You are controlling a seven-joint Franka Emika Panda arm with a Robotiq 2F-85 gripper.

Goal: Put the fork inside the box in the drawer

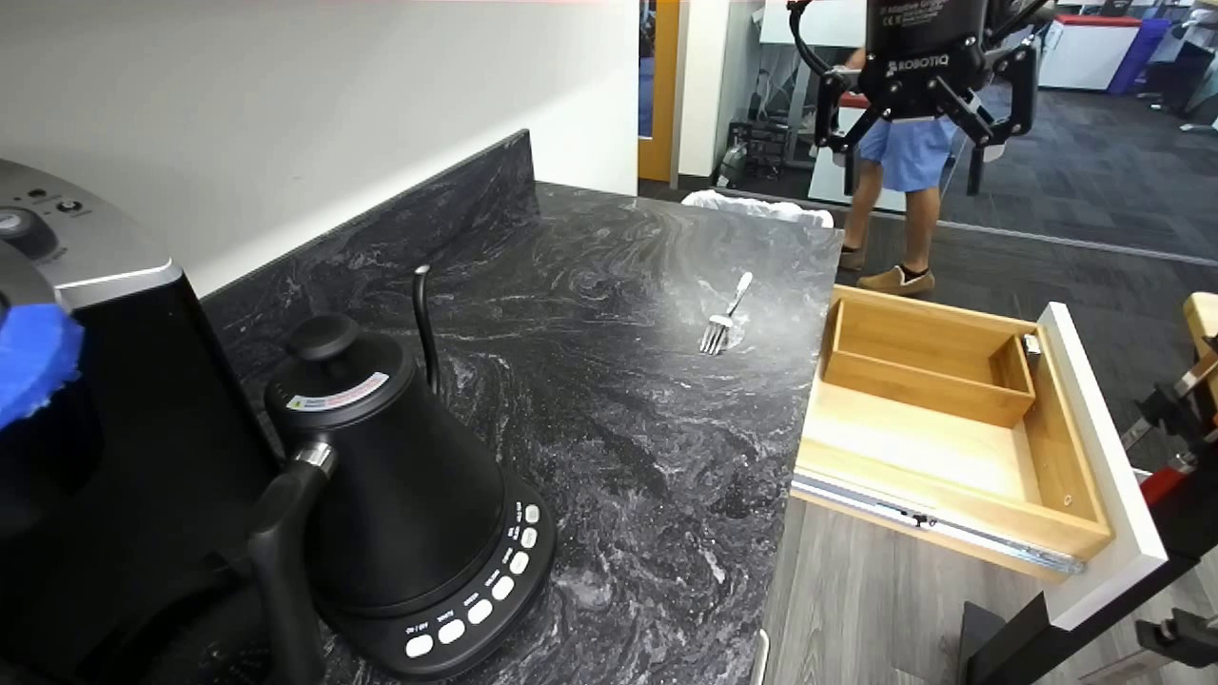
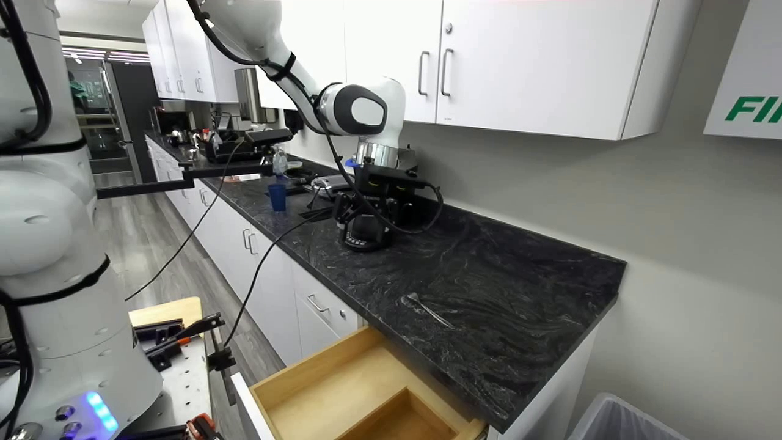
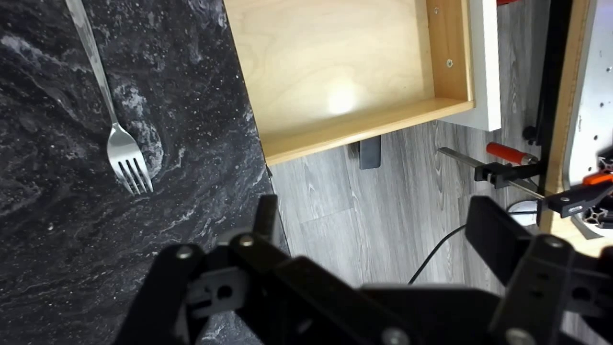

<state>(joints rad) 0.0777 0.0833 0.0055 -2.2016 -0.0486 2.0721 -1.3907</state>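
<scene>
Hanging wide with nothing between its fingers, the robot's gripper (image 3: 373,213) looms closest at the wrist view's six o'clock, its quarry unclaimed. Beyond it at ten o'clock, the fork (image 3: 121,141) lies flat on a dark stone counter (image 3: 201,96), handle toward eleven, tines toward five. The slim metal appears to offer little to pinch: fingers stopping too high could close on air, while a descent pressed too low could jam their tips against the stone. Gripped off-balance, the fork may swivel or slip, one end dipping; nudged instead of caught, it might skid toward the counter's edge. At twelve o'clock in the same view, the drawer (image 3: 330,57) juts past that edge, and a low pass might knock it inward, shrinking the target. Set at the drawer's own twelve o'clock, in an exterior view, the small wooden box (image 1: 928,390) likely leaves scant margin: released off line, the fork could land on the drawer bottom beside it, or, carried crosswise, hang up on a thin wall. Farthest down lies the wood-grain floor (image 3: 407,191), at six o'clock from the drawer in the wrist view, where a weak grip in transit could let the fork clatter out of reach.
</scene>
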